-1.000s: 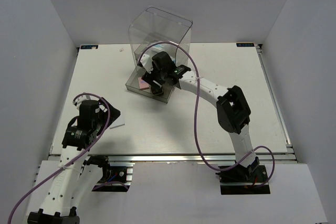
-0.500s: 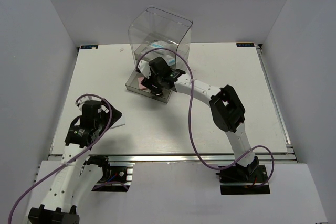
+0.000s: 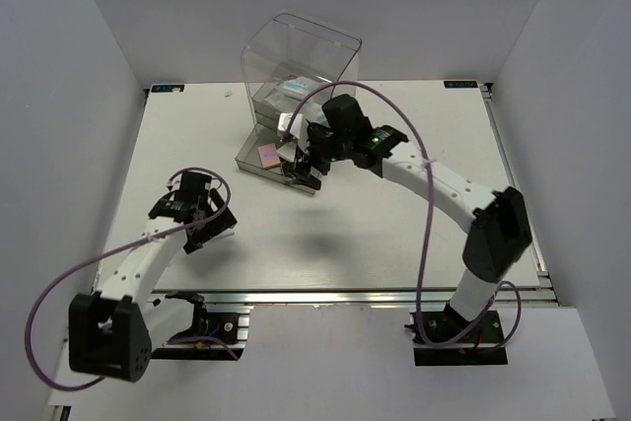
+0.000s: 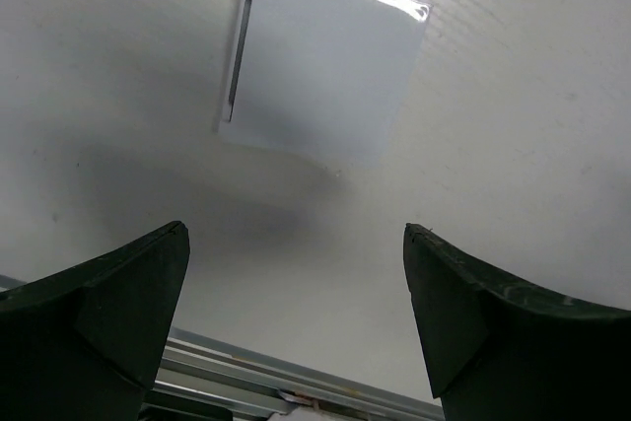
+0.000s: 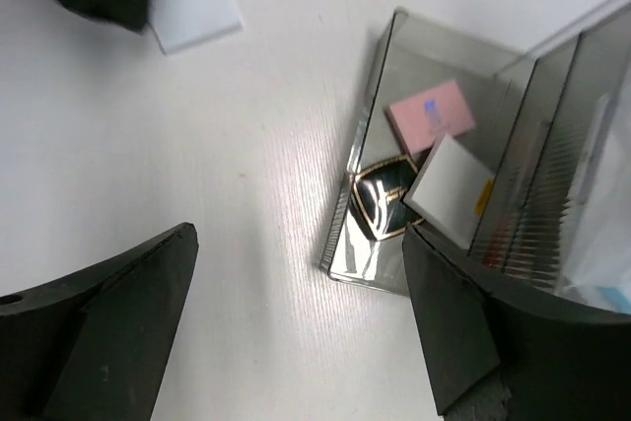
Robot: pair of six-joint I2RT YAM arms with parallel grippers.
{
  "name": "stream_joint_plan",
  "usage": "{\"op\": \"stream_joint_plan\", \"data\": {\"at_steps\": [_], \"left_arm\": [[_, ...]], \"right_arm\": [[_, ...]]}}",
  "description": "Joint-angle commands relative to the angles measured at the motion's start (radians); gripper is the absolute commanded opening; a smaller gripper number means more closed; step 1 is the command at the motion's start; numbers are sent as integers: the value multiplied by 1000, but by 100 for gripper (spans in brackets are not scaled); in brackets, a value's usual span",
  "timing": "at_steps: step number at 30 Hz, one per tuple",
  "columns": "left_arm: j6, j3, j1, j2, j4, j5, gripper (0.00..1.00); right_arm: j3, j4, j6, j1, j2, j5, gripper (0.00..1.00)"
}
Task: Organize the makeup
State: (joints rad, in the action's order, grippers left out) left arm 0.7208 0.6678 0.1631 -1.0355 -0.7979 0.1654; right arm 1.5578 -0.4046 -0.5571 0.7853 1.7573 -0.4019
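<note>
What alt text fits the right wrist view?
An open clear drawer holds a pink pad, a black compact and a white pad. The right gripper hangs open and empty above the table, where a second white pad lies at upper left.

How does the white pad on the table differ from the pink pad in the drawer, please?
The white pad lies alone on the table; the pink pad lies in the open drawer beside a black compact. The pink pad bears a small blue mark; the white pad shows none. Both are flat squares lying flat.
</note>
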Motion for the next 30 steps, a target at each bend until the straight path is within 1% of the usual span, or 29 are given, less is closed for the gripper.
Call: {"op": "stream_joint_plan", "data": {"at_steps": [1,5,9,12,16,24,28,30], "left_arm": [[-89,56,-2,-87,64,26,98],[-129,128,-2,-257,74,46,98],[-193,205,-2,-362,68,57,98],[-233,220,-2,-434,71,57,98],[-290,222,-2,-498,74,52,98],[-363,225,-2,-571,114,28,98],[-396,208,-4,-594,157,-4,94],[-397,194,-4,-597,186,-21,91]], "right_arm": [[-57,62,-1,-9,-76,-137,89],[-91,75,29,-29,-116,-149,89],[-117,85,60,-58,-140,-164,89],[-123,92,71,-72,-147,-169,89],[-123,99,89,-90,-148,-178,89],[-128,107,114,-119,-145,-199,89],[-127,110,123,-127,-147,-204,89],[-127,110,128,-135,-148,-212,89]]}}
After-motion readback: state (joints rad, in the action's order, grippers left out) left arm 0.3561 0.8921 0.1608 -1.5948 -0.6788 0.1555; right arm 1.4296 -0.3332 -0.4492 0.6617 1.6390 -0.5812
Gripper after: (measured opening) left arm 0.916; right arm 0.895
